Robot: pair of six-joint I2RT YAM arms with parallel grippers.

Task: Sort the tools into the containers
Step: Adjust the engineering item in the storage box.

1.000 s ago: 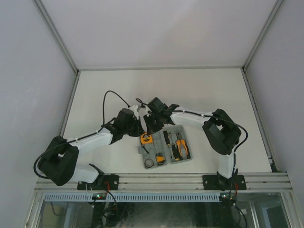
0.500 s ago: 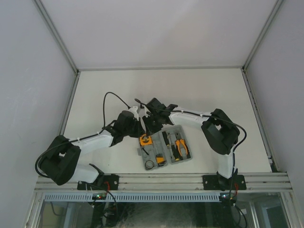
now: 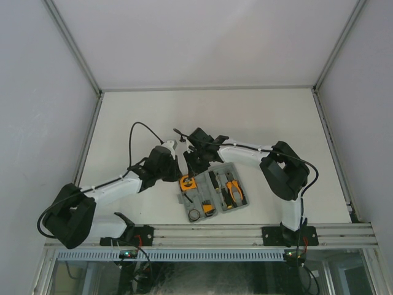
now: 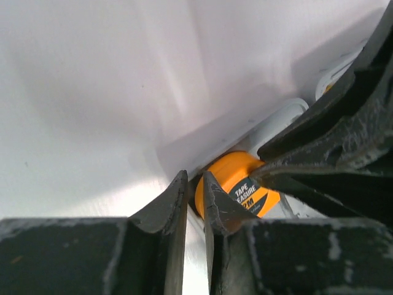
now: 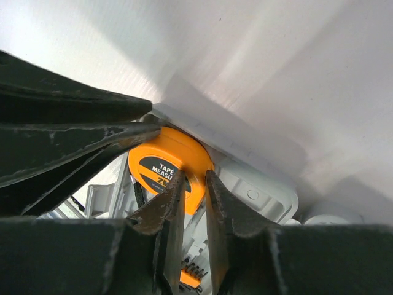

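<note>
The grey tool case (image 3: 241, 207) lies open near the table's front. In it are the round orange tape measure (image 3: 187, 182), the pliers (image 3: 234, 191), the screwdrivers (image 3: 216, 182), the hex-key set (image 3: 207, 207) and the black ring (image 3: 194, 213). My left gripper (image 3: 179, 161) and right gripper (image 3: 195, 166) meet at the case's far left corner, over the tape measure. In the left wrist view my left gripper (image 4: 194, 184) is slightly open and empty, its tips at the tape measure's (image 4: 236, 184) edge. My right gripper (image 5: 194, 178) is slightly open, its tips against the tape measure (image 5: 161, 165).
The case's moulded rim (image 5: 261, 190) lies just beyond the right fingers. The hex-key set (image 5: 191, 278) shows below them. The two grippers' fingers sit very close to each other. White walls stand at the table's back and sides.
My left arm has drawn back a little and its gripper has shifted slightly to the left. The right arm has hardly moved.
</note>
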